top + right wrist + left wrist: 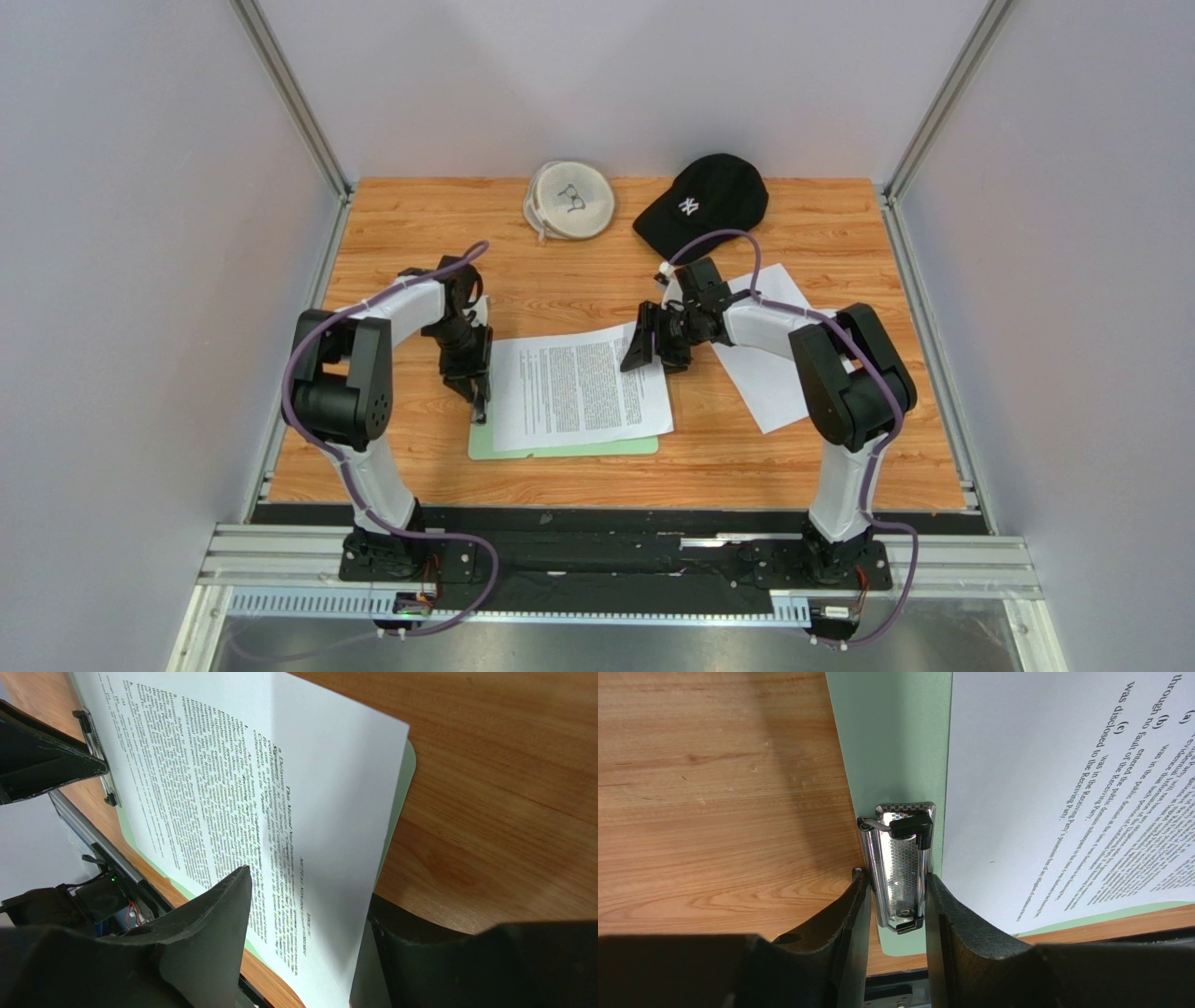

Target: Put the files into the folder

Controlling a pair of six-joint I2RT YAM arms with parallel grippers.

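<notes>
Tabletop [870, 462] of pale wood, worked by two arms from its near edge, carries a mint-green folder [561, 448] lying flat at the centre, its clipped short end towards the left arm. A printed sheet [575, 389] lies text-up on top of it, slightly askew and covering most of the board, so that only a green strip shows along the near side. A second white sheet [765, 378] lies on the wood under the right arm, apparently awaiting its turn, while a black cap [701, 203] and a round white object [571, 200] sit well apart at the far edge. The left gripper [477, 399] comes down on the folder's end and is closed on the metal clip [899, 864], its fingers [843, 910] touching either side, seemingly to squeeze the clip open so paper can slide beneath. The sheet's left edge lies just beside the clip and the inner finger, and does not look tucked under yet. The right gripper [309, 896] sits low at the sheet's opposite edge with its jaws standing well apart; that edge runs loosely between them, one finger over the print and the other beside the margin, gripping nothing, placed there probably to nudge the page towards the clip.
</notes>
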